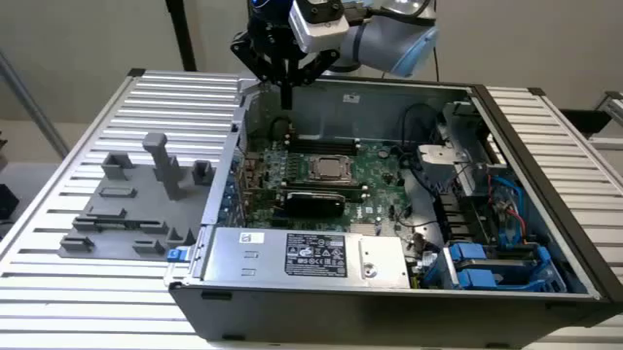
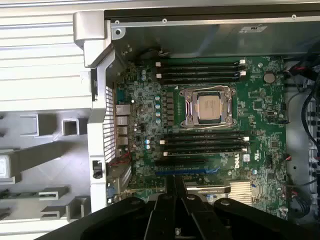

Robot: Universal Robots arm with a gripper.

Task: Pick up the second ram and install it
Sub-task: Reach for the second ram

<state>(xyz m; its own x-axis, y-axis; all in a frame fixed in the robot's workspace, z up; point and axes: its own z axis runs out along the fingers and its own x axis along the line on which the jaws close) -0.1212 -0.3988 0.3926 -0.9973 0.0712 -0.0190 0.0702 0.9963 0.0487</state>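
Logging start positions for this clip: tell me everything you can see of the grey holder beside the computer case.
The grey holder looks like matte plastic: a flat base carrying brackets, slotted blocks and one tall upright post. It lies on the white slatted table, on the exterior view's left of the open computer case, close beside its side wall. Only the table touches it; the gripper hangs apart, above the case's far corner.

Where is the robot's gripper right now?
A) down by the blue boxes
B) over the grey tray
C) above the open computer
C: the gripper hangs above the back corner of the open computer case, off to the side of the grey tray.
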